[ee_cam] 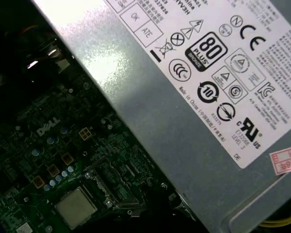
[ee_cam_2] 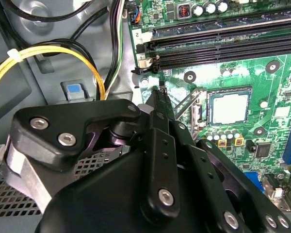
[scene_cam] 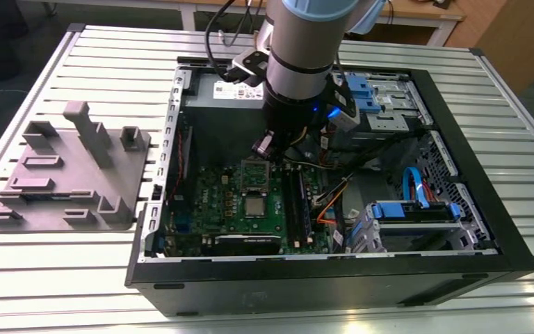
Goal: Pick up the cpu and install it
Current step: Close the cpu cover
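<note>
Figure. My arm (scene_cam: 309, 49) hangs into the open computer case (scene_cam: 341, 282), which stands on the slatted table (scene_cam: 63, 278) and walls in my gripper (ee_cam_2: 158, 94) on every side. The grey tray (scene_cam: 63, 174) lies on the table well apart from my gripper, toward the exterior view's left. The grey power supply (ee_cam: 160, 111) sits close beside my gripper. The green motherboard (scene_cam: 220, 205) lies beneath it.

In the second wrist view, the black memory slots (ee_cam_2: 223, 46) run past my gripper's tip. My fingers (ee_cam_2: 157, 145) are drawn together to one narrow tip, with nothing seen between them. The socket frame (ee_cam: 111, 187) stands swung open between my gripper and the cpu (ee_cam_2: 229, 108). The cpu rests flat in its socket on the board, silver top up, near my fingertips but apart from them.
</note>
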Motion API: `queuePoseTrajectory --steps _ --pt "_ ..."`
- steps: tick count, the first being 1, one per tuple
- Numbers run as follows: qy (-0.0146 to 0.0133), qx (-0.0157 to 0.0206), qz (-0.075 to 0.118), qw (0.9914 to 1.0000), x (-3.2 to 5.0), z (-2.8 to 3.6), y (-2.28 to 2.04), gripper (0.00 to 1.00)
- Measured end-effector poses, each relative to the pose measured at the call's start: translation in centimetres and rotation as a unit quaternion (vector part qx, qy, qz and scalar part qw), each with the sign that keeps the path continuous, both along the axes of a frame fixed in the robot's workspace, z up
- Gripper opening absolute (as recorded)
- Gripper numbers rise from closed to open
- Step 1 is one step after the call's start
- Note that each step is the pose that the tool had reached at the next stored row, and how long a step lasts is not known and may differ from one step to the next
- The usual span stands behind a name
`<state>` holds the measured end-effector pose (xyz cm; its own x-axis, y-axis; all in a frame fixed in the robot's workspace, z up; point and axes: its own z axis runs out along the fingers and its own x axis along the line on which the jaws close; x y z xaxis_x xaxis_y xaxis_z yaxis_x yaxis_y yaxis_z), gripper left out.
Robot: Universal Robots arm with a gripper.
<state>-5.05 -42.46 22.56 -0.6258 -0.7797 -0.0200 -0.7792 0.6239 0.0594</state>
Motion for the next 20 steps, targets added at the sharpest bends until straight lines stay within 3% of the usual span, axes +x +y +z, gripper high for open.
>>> queuePoseTrajectory --steps 3,8,20 --pt "-0.0001 -0.0003 0.008 0.99997 -0.02 0.03 0.0 0.1" --pt "0.0 -0.001 0.037 0.9993 -0.06 0.08 0.0 0.1" --pt "0.0 -0.0009 0.068 0.99771 -0.08 1.02 0.0 0.1"
